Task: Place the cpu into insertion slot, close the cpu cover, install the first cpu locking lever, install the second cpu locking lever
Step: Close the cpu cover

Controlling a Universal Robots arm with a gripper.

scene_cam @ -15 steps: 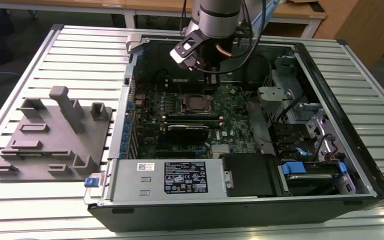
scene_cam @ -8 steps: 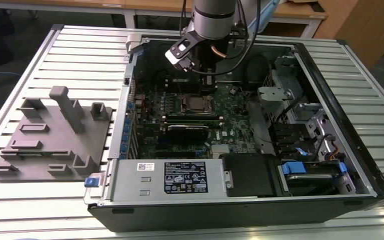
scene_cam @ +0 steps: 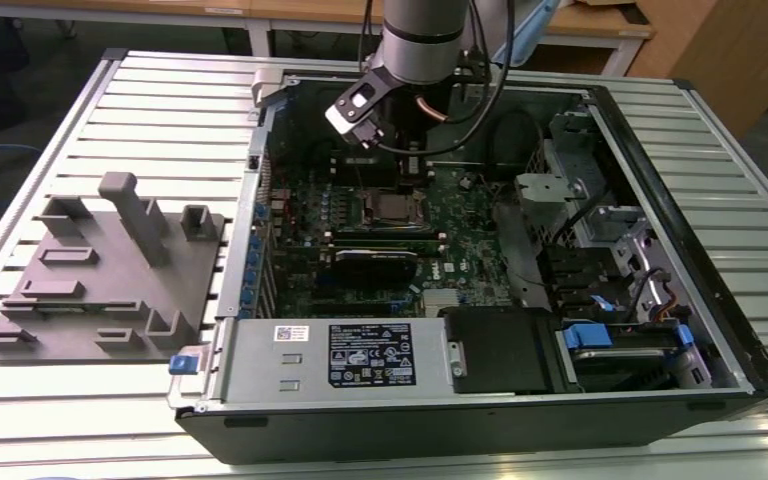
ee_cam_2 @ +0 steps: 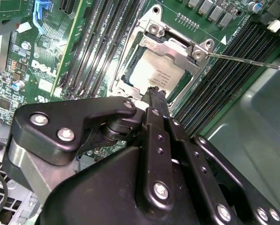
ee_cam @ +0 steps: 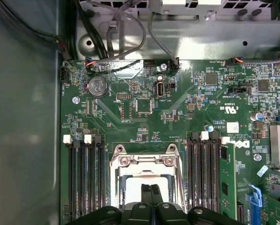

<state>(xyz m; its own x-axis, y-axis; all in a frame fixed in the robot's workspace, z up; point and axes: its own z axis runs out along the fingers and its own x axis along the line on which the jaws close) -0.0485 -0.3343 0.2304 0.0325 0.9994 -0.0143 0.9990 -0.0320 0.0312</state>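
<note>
Right up against the lens in the second wrist view is the hand's black linkage, and out at its tip the hand [ee_cam_2: 155, 93] itself: two fingers pressed flat together, no gap, nothing between them that I can see. That tip sits at the near edge of the cpu [ee_cam_2: 155, 74], which lies flat in the insertion slot [scene_cam: 391, 207], its dull silver top showing through the window of the cpu cover [ee_cam_2: 172, 46]. The cover looks down over the chip. From the cover's corner juts a thin lever rod [ee_cam_2: 243, 61], hanging free over the black memory slots [ee_cam_2: 224, 89]; not latched, by my reading. Around that come the green board [ee_cam: 177, 126] and the open computer case [scene_cam: 491, 435], all on the slatted counter [scene_cam: 157, 110], with a grey fixture [scene_cam: 104, 270] well apart at the exterior view's left.

The danger, as I judge it: shut fingers this close could press on the chip's top, or skid off the thin rod and rake the memory slots. The arm [scene_cam: 418, 40] drops steeply from above, wrist pointed down into the case, hand just above the slot.
</note>
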